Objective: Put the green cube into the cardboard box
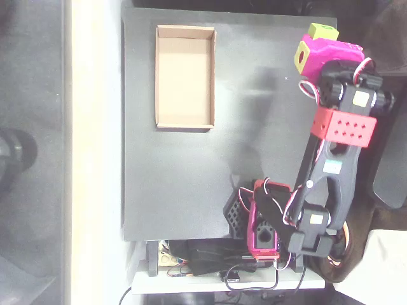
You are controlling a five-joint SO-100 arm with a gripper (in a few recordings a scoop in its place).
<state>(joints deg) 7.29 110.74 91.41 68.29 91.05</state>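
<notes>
Gripping the green cube, the tool sits well right of the cardboard box.

Arm extended toward upper right, magenta gripper at tip.

A dark matte table fills the middle of the overhead view. Left of it runs a pale, brightly lit strip of floor, and further left the floor is grey. At the far left edge there is a dark round object, blurred, so I cannot tell what it is. Below the table, near the bottom edge, a bundle of cables lies on a light shelf.
</notes>
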